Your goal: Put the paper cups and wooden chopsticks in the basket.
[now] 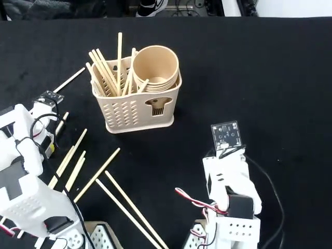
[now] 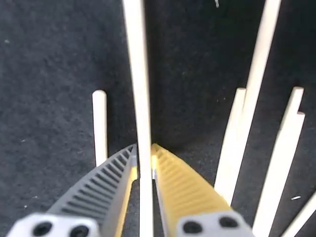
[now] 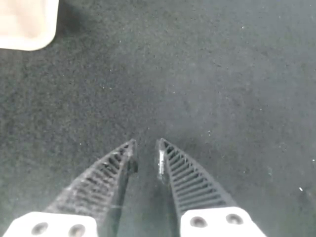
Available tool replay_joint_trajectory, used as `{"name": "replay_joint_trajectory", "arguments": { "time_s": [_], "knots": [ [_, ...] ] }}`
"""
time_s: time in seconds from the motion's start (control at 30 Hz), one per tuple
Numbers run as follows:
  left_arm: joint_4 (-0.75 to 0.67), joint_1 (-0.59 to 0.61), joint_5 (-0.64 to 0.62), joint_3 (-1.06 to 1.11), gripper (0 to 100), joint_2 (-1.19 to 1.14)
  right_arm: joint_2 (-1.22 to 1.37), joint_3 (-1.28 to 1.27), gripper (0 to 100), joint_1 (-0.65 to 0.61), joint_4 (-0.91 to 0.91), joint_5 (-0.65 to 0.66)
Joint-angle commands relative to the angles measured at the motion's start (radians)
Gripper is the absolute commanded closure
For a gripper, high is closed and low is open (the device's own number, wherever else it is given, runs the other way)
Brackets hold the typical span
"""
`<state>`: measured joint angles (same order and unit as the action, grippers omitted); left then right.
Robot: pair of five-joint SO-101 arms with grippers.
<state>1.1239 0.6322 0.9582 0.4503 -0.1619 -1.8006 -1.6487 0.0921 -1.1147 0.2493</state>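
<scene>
Up close, the left wrist view showed the left hand (image 2: 144,153), ribbed fingers pinched on one round wooden chopstick (image 2: 137,74). The right hand (image 3: 146,154) hung barely parted, empty, over the black felt-like worktop (image 3: 222,74). From above, loose chopsticks (image 1: 129,207) lay near the arms. Beyond them stood the slotted plastic basket (image 1: 137,111), holding the stacked paper cups (image 1: 155,65).

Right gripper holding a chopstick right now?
No: the right gripper is empty, and the narrow gap between its tips shows just the bare black table.

white plastic arms (image 1: 233,223), black servos (image 1: 239,205), red cables (image 1: 194,201); the left gripper (image 2: 144,150) has one yellow finger (image 2: 182,192).
</scene>
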Motion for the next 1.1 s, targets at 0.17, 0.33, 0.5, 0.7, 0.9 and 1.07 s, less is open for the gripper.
{"name": "replay_joint_trajectory", "arguments": {
  "time_s": [0.17,0.33,0.5,0.7,0.9,1.07],
  "knots": [
    [0.178,-0.061,-0.006,0.001,97,0.198,-0.077,0.012,91.7,-0.015,0.021,0.011],
    [0.23,-0.119,-0.112,0.077,97,0.543,-0.077,0.012,91.7,-0.015,0.021,0.011],
    [0.227,-0.206,-0.173,0.222,97,0.962,-0.077,0.012,91.7,-0.015,0.02,0.011],
    [0.057,-0.249,-0.373,0.306,97,1.356,-0.077,0.012,91.7,-0.015,0.017,0.011],
    [0.0,-0.251,-0.506,0.323,97,1.479,-0.077,0.012,91.7,-0.015,0.017,0.011],
    [-0.146,-0.254,-0.681,0.321,97,1.459,-0.077,0.012,91.7,-0.015,0.017,0.011]
  ]
}}
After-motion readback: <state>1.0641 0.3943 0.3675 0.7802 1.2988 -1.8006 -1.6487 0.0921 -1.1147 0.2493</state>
